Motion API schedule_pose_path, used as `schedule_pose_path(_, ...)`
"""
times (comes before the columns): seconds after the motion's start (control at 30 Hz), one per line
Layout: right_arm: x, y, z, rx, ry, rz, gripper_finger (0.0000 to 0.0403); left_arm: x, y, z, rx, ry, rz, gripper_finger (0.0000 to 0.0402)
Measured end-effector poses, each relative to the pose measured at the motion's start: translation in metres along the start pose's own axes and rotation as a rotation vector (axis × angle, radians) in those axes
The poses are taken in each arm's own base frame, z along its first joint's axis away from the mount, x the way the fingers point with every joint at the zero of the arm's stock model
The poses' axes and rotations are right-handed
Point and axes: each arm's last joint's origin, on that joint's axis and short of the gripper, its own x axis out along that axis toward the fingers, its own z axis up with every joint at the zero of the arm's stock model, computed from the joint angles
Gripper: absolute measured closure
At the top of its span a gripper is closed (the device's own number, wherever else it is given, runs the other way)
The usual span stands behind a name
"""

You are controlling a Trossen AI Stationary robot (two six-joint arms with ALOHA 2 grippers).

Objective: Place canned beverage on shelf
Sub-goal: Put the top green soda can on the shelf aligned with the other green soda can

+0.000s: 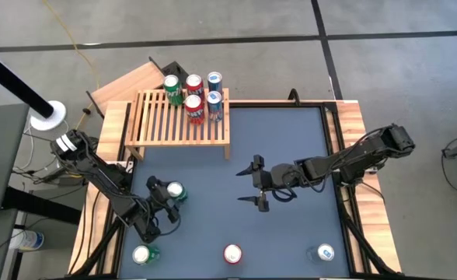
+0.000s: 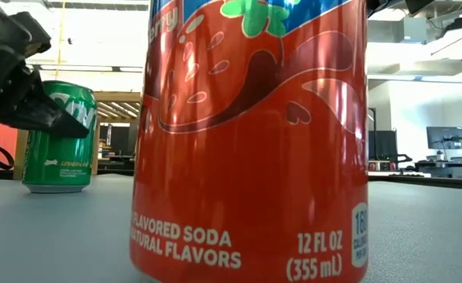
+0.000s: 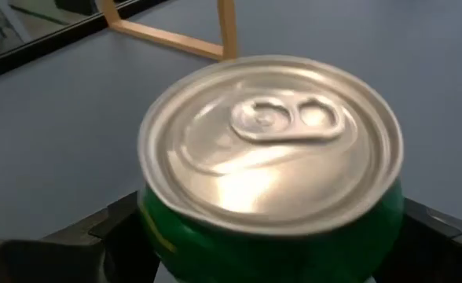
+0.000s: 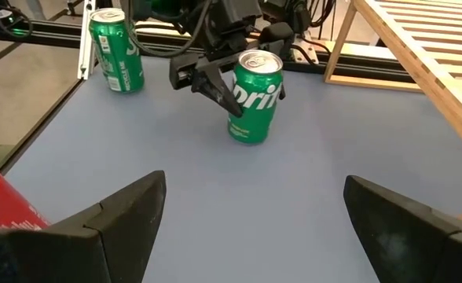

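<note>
A green can (image 1: 174, 192) stands upright on the blue table top, in front of the slatted wooden shelf (image 1: 182, 117). My left gripper (image 1: 166, 201) is open, with one finger on each side of this can's wall (image 3: 270, 244); the right wrist view shows the same can (image 4: 254, 98) between the fingers. My right gripper (image 1: 258, 185) hangs open above the middle of the table, holding nothing. Several cans (image 1: 197, 93) stand on the shelf's right part. My left gripper comes at the green can level, from the table's near left, with its fingers (image 4: 211, 82) beside the upper wall. I cannot tell whether the fingers touch the wall. The can stands upright on the table.
Along the near edge stand another green can (image 1: 144, 253), a red can (image 1: 232, 253) that fills the low view (image 2: 247, 141), and a blue can (image 1: 325, 253). A plain wooden board (image 1: 131, 82) lies behind the shelf. The shelf's left slats (image 1: 155, 117) are bare.
</note>
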Motion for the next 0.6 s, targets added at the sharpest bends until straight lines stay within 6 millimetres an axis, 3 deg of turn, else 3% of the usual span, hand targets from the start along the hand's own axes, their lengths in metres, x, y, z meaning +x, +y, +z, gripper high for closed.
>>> schedule_pose_path(0.23,0.0,0.0,0.0,-0.001,0.0,0.0,0.0023,0.001,0.001,-0.002,0.02,0.0,-0.007,0.0116)
schedule_pose_path(0.4,0.0,0.0,0.0,-0.001,0.0,0.0,0.0023,0.0,-0.004,0.002,0.072,0.005,-0.024,0.0117)
schedule_pose_path(0.6,0.0,0.0,0.0,0.005,0.0,0.0,0.0023,-0.009,-0.014,0.029,0.107,-0.022,-0.071,0.0111)
